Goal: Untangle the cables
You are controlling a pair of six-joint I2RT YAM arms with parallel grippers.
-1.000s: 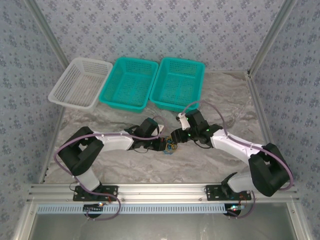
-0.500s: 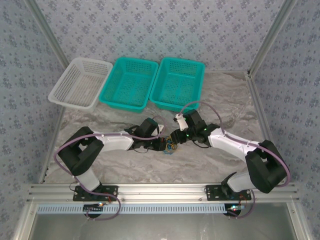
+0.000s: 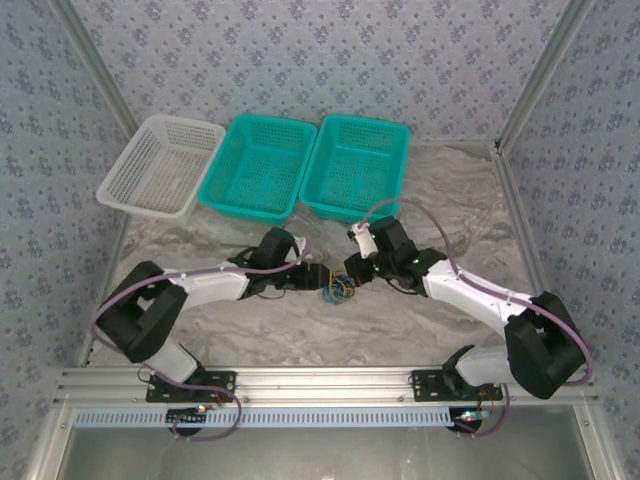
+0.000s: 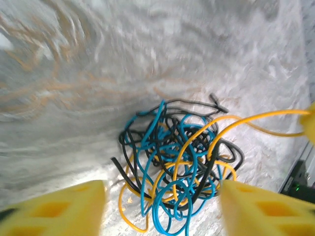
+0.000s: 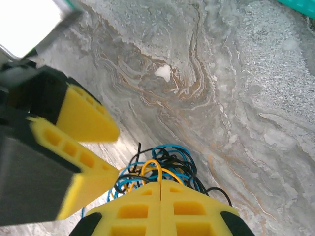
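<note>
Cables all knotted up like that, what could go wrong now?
The right hand looks shut on a yellow cable stretched straight out of the cables. A hard pull may tighten the knot or drag the whole clump along. The left hand is open, so nothing pins the clump down.

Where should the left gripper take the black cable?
Grip the black cable at its free end, poking clear of the tangle on the far side in the left wrist view. Bring the open left gripper down from above, straddling it.
</note>
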